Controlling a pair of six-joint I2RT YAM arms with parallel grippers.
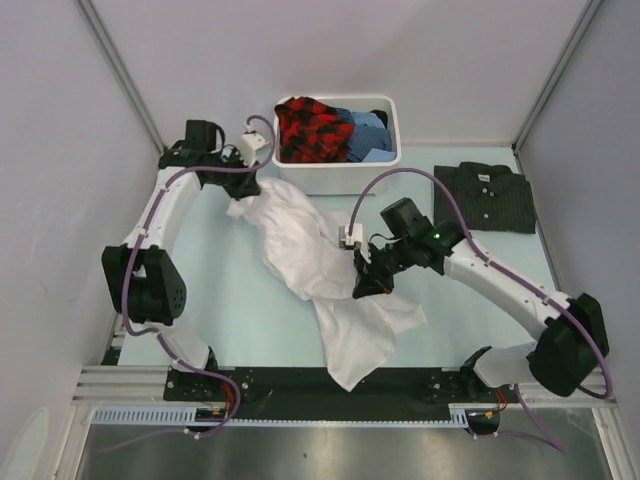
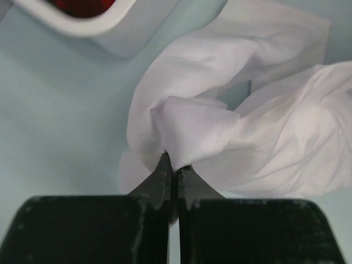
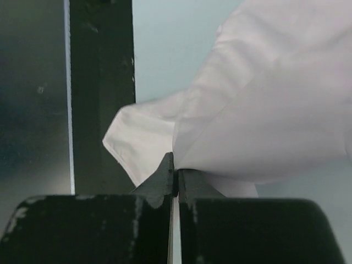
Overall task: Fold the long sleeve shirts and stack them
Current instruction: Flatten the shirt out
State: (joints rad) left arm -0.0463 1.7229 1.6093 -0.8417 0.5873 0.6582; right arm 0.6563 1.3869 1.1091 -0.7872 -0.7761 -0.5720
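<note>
Smooth pale-blue table. Soft, crumpled white shirt strung diagonally across the middle, its near end lapping the black rail. A dark striped shirt lies far right, folded into a flat rectangle. Rounded white plastic tub at far centre, holding red-checked and blue cloth. The left gripper is pinched tight on a fold at the white shirt's far end. The right gripper is pinched tight on a nearer edge of it.

Your white shirt is soft, matt, creased cloth; the dark shirt is matt cloth too, finely striped. The tub looks like smooth, faintly glossy plastic, the table smooth and matt, the near sill brushed metal.
</note>
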